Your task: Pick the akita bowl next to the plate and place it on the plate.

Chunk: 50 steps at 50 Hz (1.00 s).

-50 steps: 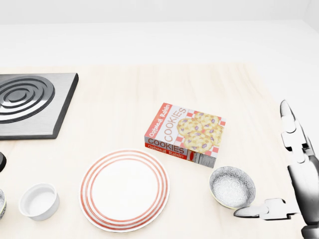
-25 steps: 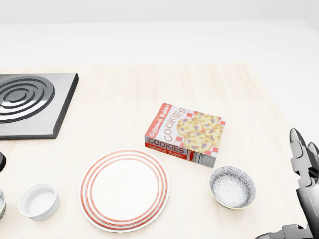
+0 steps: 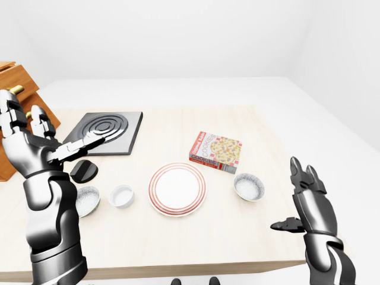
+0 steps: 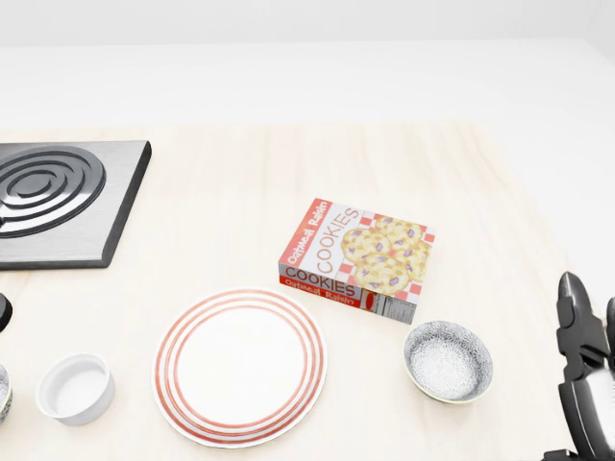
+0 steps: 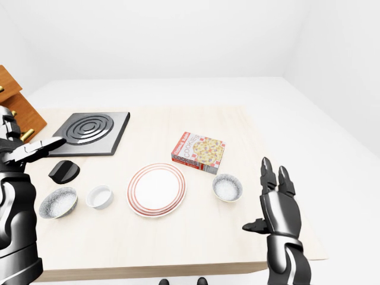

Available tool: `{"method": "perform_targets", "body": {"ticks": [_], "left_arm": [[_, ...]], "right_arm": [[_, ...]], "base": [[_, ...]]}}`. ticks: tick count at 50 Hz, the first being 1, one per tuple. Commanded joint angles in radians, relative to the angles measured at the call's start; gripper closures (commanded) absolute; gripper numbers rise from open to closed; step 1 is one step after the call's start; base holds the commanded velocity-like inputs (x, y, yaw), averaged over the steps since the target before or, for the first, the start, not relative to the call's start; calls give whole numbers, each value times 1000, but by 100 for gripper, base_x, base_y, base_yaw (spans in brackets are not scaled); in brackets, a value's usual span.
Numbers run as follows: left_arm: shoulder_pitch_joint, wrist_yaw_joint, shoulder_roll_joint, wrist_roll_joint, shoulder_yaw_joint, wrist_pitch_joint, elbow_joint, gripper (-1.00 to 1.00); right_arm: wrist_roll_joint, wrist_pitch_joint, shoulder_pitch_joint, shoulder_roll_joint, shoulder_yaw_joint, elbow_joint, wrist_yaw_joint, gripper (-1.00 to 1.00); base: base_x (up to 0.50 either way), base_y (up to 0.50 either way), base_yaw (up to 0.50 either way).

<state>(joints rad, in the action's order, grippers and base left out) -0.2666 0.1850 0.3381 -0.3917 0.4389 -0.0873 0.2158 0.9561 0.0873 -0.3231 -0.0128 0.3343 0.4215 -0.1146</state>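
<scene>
The akita bowl (image 4: 448, 361), grey and speckled, sits upright on the wooden table just right of the red-ringed white plate (image 4: 240, 366). My right hand (image 3: 292, 199) hovers open to the right of the bowl, near the table's lower right corner, fingers pointing up and thumb out, touching nothing. In the head view only its fingers (image 4: 578, 327) show at the lower right edge. Far to the left of the plate, my left hand (image 3: 53, 127) is raised and open above the table, holding nothing.
A cookies box (image 4: 358, 259) lies just above the bowl. A white ramekin (image 4: 75, 387) and a second speckled bowl (image 3: 87, 200) sit left of the plate, with a black object (image 3: 84, 171) and a stove burner (image 4: 58, 197) beyond. A wooden cabinet (image 3: 18, 83) stands far left.
My right hand has drawn back down and to the right, away from the bowl; its thumb no longer shows beside the bowl in the head view. Bowl and plate have not moved.
</scene>
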Motion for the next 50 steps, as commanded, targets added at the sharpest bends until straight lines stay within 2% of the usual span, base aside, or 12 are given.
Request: {"method": "perform_targets", "body": {"ticks": [1,4,11,14,30,42,45,46,50], "left_arm": [[6,-6,-6,8,-3,0,-17,-100],[9,-8,-8,11,-6,0,-20,-100],[10,-6,-10,14,-9,0,-23,-100],[10,-6,-10,14,-7,0,-22,-100],[6,-5,-10,12,-9,0,-39,-100],[4,-8,-9,12,-10,0,-49,-100],[5,-7,-9,11,-10,0,-49,-100],[5,-5,-9,10,-10,0,-44,-100],[5,-5,-9,11,-10,0,-44,-100]], "right_arm": [[212,0,9,-16,-85,-65,215,-100],[265,0,11,-44,-123,-89,277,-100],[304,0,18,-69,-183,-86,339,-100],[284,0,11,-71,-204,-91,335,-100],[337,0,37,-96,-268,-131,427,-100],[405,0,97,-133,-316,-258,582,-100],[404,0,97,-135,-319,-259,584,-100],[427,0,116,-140,-328,-323,628,-100],[431,0,126,-148,-341,-354,638,-100]], "base": [[0,0,0],[0,0,0],[0,0,0],[0,0,0],[0,0,0],[0,0,0],[0,0,0],[0,0,0],[0,0,0]]}}
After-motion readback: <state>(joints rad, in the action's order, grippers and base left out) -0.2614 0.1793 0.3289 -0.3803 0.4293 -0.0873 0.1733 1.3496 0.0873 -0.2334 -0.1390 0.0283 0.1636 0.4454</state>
